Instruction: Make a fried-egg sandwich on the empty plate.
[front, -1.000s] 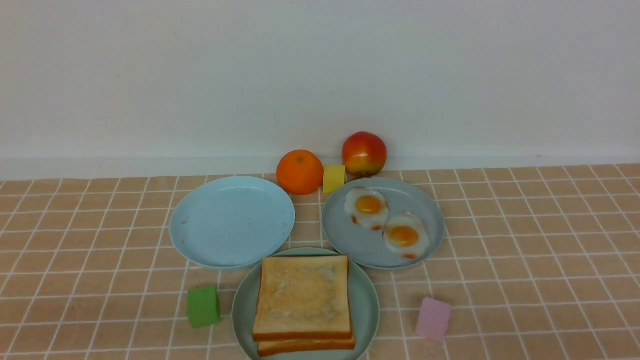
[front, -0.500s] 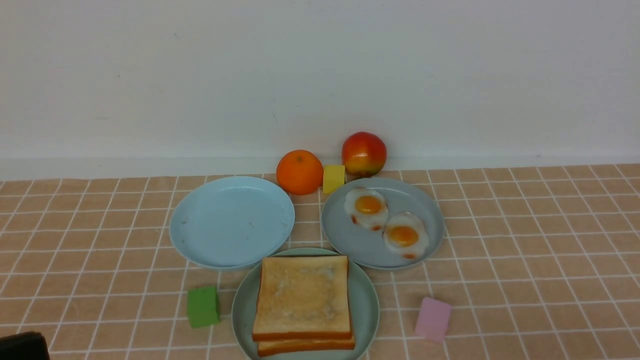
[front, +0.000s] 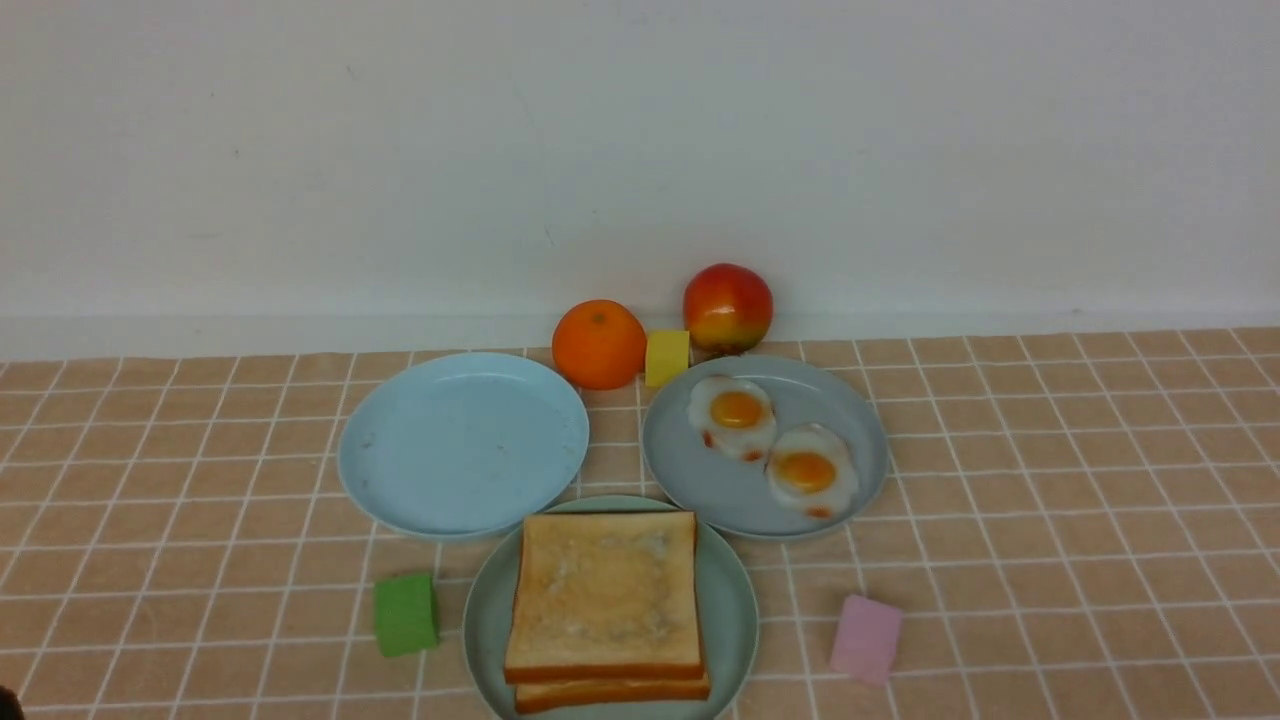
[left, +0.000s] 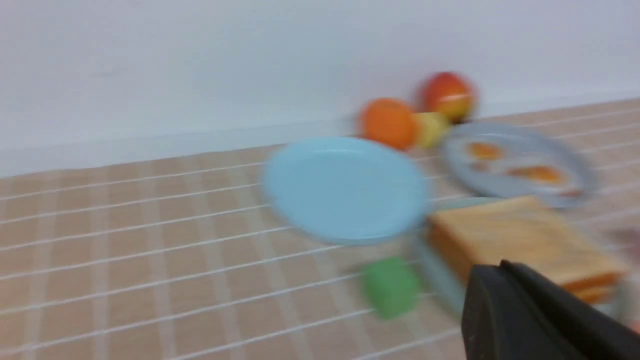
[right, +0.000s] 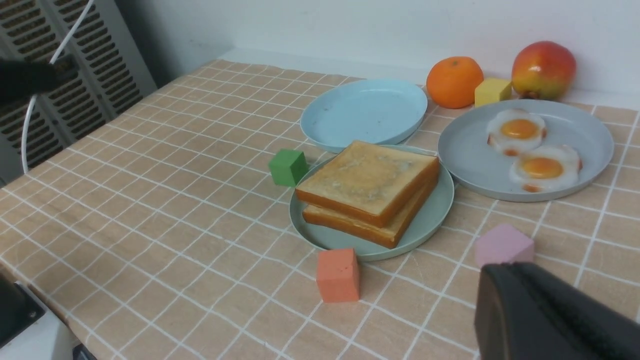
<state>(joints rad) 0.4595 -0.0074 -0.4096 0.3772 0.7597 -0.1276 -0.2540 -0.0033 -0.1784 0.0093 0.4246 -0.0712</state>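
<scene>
Two toast slices (front: 603, 595) are lying stacked on the green plate (front: 735, 610), nearest the robot, corners roughly aligned. They are thick, square and firm-looking, with pale grainy faces and golden-brown crust. The blue plate (front: 462, 440) is sitting bare just behind and to the left, its rim touching the green one. This looks like the spot where the sandwich is meant to be built. Two glossy eggs (front: 737, 412) are resting side by side, touching, on the grey plate (front: 690, 470) to the right. They are flat and wavy-edged, likely awkward to pinch.

An orange (front: 599, 343), an apple (front: 728, 306) and small matte blocks (front: 405, 613) are sitting around the plates on the checked cloth (front: 1050, 500)—clutter, probably, rather than ingredients.

Only a dark edge of the left gripper (left: 540, 315) is showing, blurred, near the toast; of the right gripper (right: 545, 315), one dark slab by the pink block. I cannot tell how wide either is standing—neither is holding anything visible.
</scene>
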